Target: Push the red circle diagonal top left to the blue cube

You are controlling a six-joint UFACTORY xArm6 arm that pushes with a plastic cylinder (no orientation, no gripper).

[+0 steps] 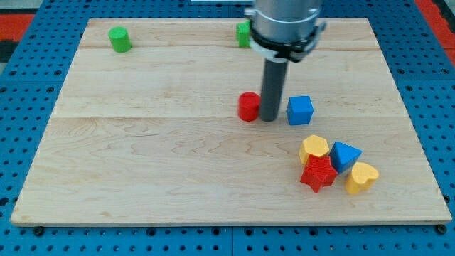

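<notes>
Near edge: cluster at view's right, red star [318, 174], two yellow blocks, blue wedge; not involved. Mid surface [142, 156]: my tip [269, 119] btwn red circle [248, 107] & blue cube [300, 110], touching circle's right side. No jaws, just rod. Circle short, round, upright, left of cube, same row; needs going up. Far: two green blocks.

Green block [243, 33] at counter's top edge half hidden behind arm housing [284, 25], shape unclear; housing cut off by view's top.

Red circle [248, 107], blue cube [300, 110], green cylinder [119, 39], pale wooden board [156, 156], possibly another green block [244, 33].
</notes>
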